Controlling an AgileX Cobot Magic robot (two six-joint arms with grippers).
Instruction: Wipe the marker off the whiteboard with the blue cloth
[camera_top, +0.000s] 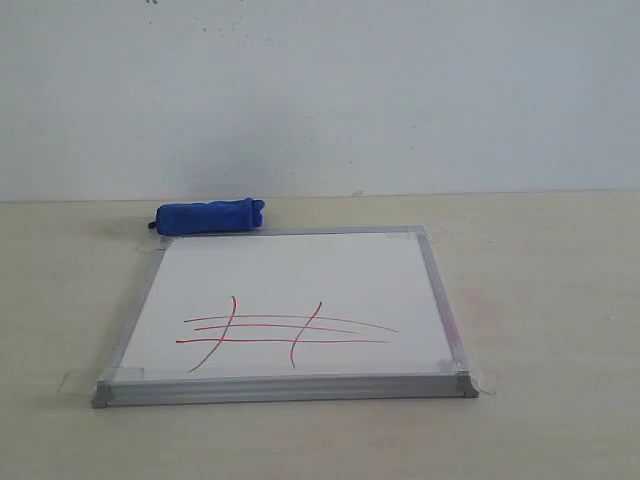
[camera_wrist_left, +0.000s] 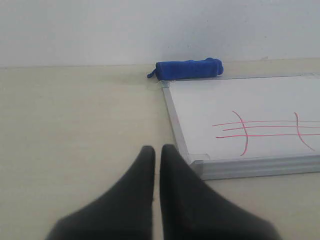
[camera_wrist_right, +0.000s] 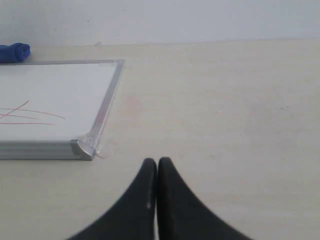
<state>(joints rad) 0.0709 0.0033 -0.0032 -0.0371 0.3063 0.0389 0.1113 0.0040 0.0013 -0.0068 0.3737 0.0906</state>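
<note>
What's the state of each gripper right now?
Left gripper: shut, holding nothing.
Right gripper: shut, holding nothing.

Light was bright, even and diffuse. A faint shadow lay beside the blue cloth. The left gripper and the right gripper were out of focus.

Pale table, whiteboard lying flat on it, blue cloth just beside its far edge
</note>
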